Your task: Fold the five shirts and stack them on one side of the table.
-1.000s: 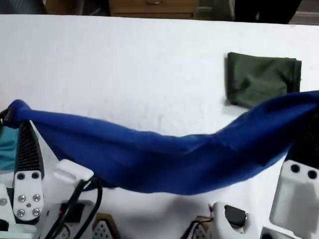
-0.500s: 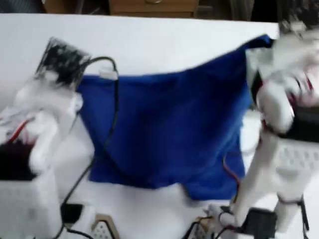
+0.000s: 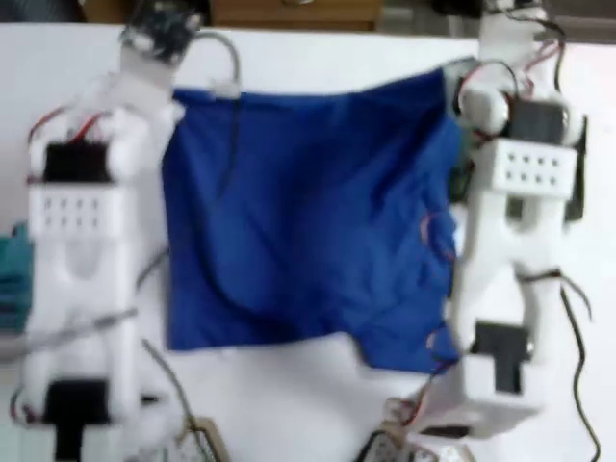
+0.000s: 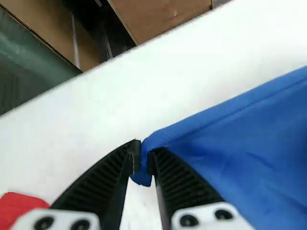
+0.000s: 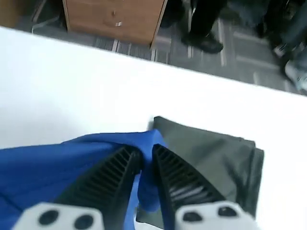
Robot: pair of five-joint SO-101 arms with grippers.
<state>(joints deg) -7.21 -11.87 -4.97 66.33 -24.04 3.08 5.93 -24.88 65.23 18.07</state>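
Overhead, the blue shirt [image 3: 308,202] was found spread open across the middle of the table [image 3: 318,423]. It was stretched between the left arm [image 3: 77,212] at frame left and the right arm [image 3: 525,173] at frame right, evidently to lay it smooth for folding. A teal cloth [image 3: 12,274] was noted at the left edge.

From the left wrist, the left gripper [image 4: 143,163] was seen clamped on one corner of the shirt, low over the white surface.

From the right wrist, the right gripper [image 5: 145,160] was seen pinched on the other corner. That corner was held over the edge of a folded dark green shirt [image 5: 211,153], judged to be the start of the stack.
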